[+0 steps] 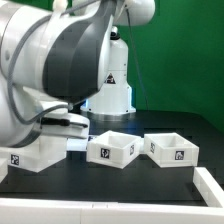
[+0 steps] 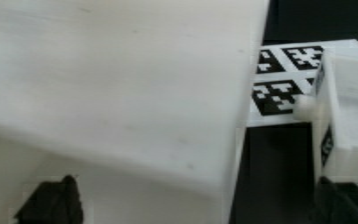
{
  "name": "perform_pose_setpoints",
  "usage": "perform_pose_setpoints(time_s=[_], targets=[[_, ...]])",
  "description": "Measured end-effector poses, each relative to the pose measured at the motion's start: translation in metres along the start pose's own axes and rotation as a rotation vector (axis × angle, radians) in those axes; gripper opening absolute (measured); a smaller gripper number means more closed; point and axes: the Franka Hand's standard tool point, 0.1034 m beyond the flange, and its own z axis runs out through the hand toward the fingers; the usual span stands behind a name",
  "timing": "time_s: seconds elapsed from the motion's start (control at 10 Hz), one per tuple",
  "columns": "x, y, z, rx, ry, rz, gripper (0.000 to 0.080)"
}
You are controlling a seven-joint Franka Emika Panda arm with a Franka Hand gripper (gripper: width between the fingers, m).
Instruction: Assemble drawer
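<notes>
The drawer's large white housing [image 1: 35, 152] lies at the exterior view's left, with a tag on its front. It fills most of the wrist view [image 2: 114, 100]. Two shallow white trays, one in the middle [image 1: 112, 150] and one to its right [image 1: 172, 150], stand on the black table, each with a tag. My gripper [image 2: 197, 205] is tipped well over towards level, low beside the housing. Its dark fingertips [image 2: 51, 200] stand wide apart, with a housing panel between them and a dark gap beside the other finger. In the exterior view the gripper shows below the arm.
The marker board [image 2: 291, 80] lies beyond the housing in the wrist view, and a blurred white tray [image 2: 345, 100] sits next to it. The arm's white base [image 1: 110, 90] stands behind the trays. A white bar [image 1: 210, 188] lies at the front right.
</notes>
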Motion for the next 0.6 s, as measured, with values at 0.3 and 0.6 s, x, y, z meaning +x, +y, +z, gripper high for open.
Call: perform_pose_setpoints(time_s=[0.3, 0.6], targets=[[0.001, 0.002, 0.016, 0.019, -0.080, 0.009, 0.0649], [0.004, 0.001, 0.021, 0.017, -0.088, 0.011, 0.0649]])
